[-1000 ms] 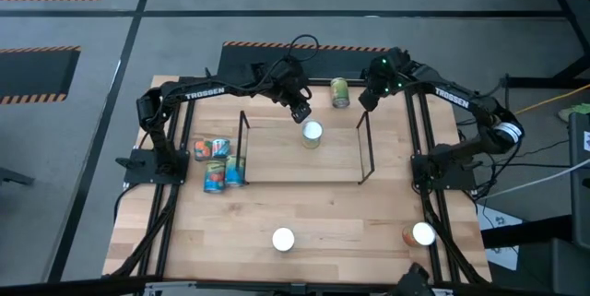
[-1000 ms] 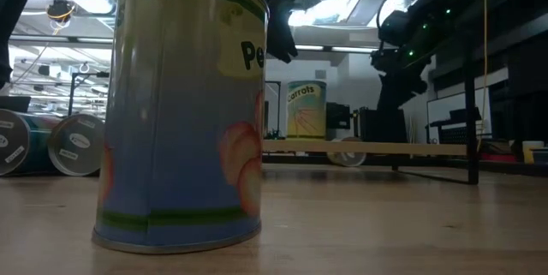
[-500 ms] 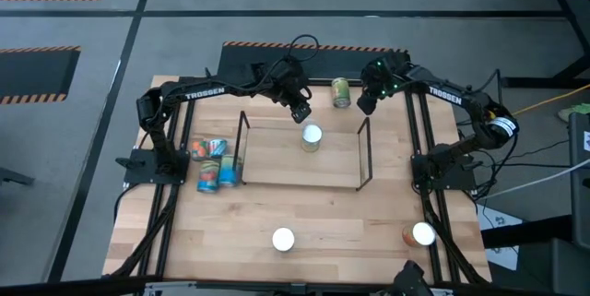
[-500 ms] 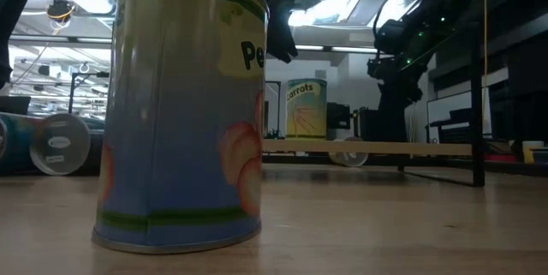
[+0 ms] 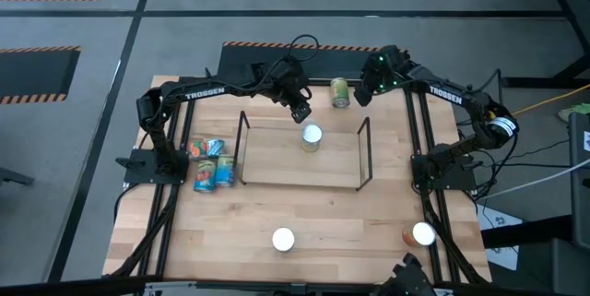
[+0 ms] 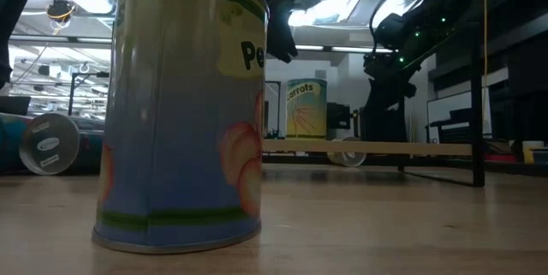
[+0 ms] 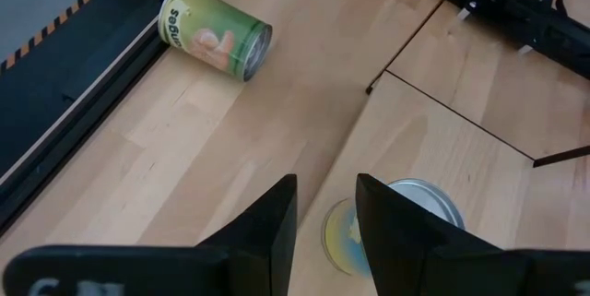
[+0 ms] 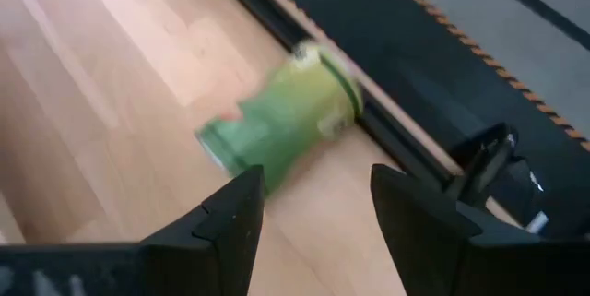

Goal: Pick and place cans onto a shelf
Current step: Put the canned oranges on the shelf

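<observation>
A green can [image 8: 281, 116] lies on its side on the wooden table [image 8: 83, 121], close to the black table-edge rail [image 8: 406, 153]; the right gripper [image 8: 313, 206] hangs above it, fingers spread apart

High view: we look straight down on the whole surface [image 5: 304, 213]. Low view: we sit at surface level, facing the room, right up against a peach-label can [image 6: 184, 108]. Each wrist view looks forward past its own fingers, close in. Both wrist views and the high view share the green can [image 7: 215, 34] lying at the surface's far edge.
</observation>
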You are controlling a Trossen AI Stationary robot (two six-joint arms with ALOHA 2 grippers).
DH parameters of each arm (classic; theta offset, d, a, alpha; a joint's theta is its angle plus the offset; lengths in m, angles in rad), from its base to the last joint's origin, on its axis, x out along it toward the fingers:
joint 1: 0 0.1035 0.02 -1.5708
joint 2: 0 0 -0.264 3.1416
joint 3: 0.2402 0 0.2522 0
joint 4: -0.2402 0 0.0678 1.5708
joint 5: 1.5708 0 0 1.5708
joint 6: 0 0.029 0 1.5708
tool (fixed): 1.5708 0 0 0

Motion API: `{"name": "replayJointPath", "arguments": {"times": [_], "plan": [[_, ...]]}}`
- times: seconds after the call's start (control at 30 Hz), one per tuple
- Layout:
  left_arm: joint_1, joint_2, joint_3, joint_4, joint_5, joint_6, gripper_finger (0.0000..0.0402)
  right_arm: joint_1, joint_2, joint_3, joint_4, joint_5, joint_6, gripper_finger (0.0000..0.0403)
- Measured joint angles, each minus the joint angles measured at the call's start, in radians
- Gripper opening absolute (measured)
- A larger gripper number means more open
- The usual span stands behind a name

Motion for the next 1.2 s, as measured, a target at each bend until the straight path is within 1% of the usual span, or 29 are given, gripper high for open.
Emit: {"name": "replayJointPath", "arguments": {"times": [0.1,0.17,0.47,0.77,0.97,1.2], "plan": [[0.000,0.000,0.000,0.000,0.000,0.000,0.0106,0.000,0.008,0.000,0.036,-0.058,0.010,0.0198],[0.000,0.000,0.000,0.000,0.000,0.000,0.0106,0.009,0.025,0.000,0.046,-0.072,0.010,0.0194],[0.000,0.000,0.000,0.000,0.000,0.000,0.0106,0.062,0.107,0.000,0.057,-0.068,-0.020,0.0189],[0.000,0.000,0.000,0.000,0.000,0.000,0.0106,0.089,0.114,0.000,0.061,-0.065,-0.054,0.0189],[0.000,0.000,0.000,0.000,0.000,0.000,0.0106,0.109,0.114,-0.033,0.077,-0.064,-0.076,0.0189],[0.000,0.000,0.000,0.000,0.000,0.000,0.0106,0.108,0.114,-0.043,0.090,0.040,-0.074,0.0189]]}}
